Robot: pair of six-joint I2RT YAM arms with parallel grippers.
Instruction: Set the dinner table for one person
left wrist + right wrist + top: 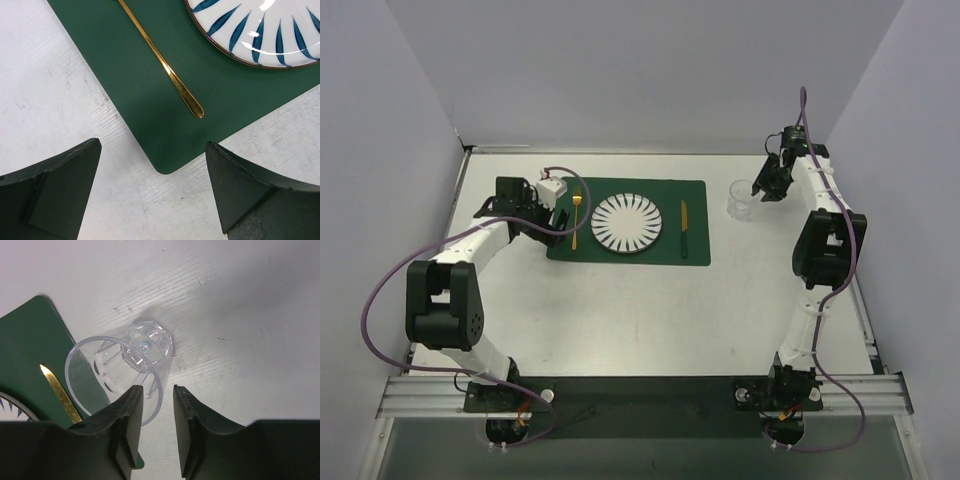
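Observation:
The dinner table point(640, 320) is a large white top carrying a dark green placemat point(695, 195). On the mat lie a white plate with blue rays point(628, 223), a gold fork point(576, 222) to its left and a gold-bladed knife point(684, 228) to its right. A clear cup point(741, 199) stands upright just off the mat's right edge. My right gripper point(158, 405) straddles the wall of the cup point(125, 365), one finger inside the rim and one outside, a gap still showing. My left gripper point(152, 185) hangs wide open and empty over the placemat's near-left corner point(165, 160), below the fork handle point(165, 70).
Metal rails edge the table, and grey walls stand close on the left, right and back. Both arm bases sit at the near edge, with purple cables looping beside each arm. The plate point(260, 30) lies just right of the fork in the left wrist view.

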